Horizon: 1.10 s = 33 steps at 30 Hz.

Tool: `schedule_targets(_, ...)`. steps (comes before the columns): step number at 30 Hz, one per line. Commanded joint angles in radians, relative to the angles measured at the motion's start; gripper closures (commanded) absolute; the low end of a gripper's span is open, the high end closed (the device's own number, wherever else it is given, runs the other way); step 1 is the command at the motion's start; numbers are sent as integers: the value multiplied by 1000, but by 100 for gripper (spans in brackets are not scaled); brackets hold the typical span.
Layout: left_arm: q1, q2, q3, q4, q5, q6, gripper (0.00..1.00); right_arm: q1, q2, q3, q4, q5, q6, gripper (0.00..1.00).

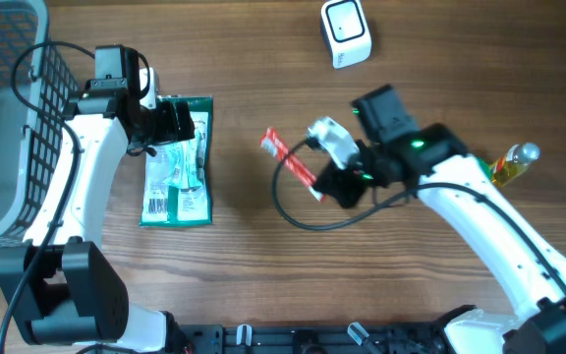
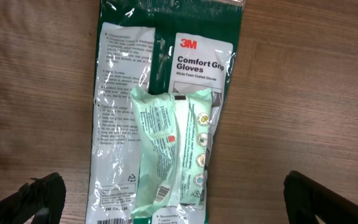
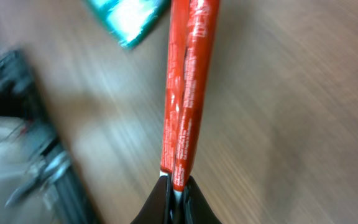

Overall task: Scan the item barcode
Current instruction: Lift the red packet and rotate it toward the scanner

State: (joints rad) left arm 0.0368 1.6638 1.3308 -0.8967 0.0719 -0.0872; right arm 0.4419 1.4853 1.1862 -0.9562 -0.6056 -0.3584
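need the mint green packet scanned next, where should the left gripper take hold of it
Best bet: pinch the pale green packet across its narrow width at mid-length, coming straight down. It lies flat lengthwise on the gloves pack, both long edges exposed, and the open left gripper straddles it.

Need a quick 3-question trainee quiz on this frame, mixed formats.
1. True or false: the right gripper is shut on the red stick packet.
2. Which lies on the 3M glove pack? A) pale green packet B) white scanner C) yellow bottle
3. Fill in: the left gripper hovers over the glove pack with its fingers ____.
Key: 1 true; 2 A; 3 open.
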Motion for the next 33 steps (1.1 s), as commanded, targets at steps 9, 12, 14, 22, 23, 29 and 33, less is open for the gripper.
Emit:
schedule_targets(9, 5, -13, 10, -1, -6, 1, 0, -49, -21, 0, -332, -412, -660, 96)
schedule_targets(12, 5, -13, 10, -1, -6, 1, 0, -49, -21, 0, -335, -412, -659, 96)
schedule_targets(14, 5, -13, 10, -1, -6, 1, 0, -49, -21, 0, -341, -408, -654, 96)
schedule_targets(22, 5, -13, 10, -1, -6, 1, 0, -49, -21, 0, -343, -360, -528, 96)
schedule_targets(23, 5, -13, 10, -1, -6, 1, 0, -49, -21, 0, -343, -360, -528, 96)
schedule_targets(29, 5, -13, 10, -1, -6, 1, 0, -49, -21, -1, -343, -364, -527, 96)
schedule_targets(33, 5, -13, 10, -1, -6, 1, 0, -48, -21, -1, -343, -364, -513, 96)
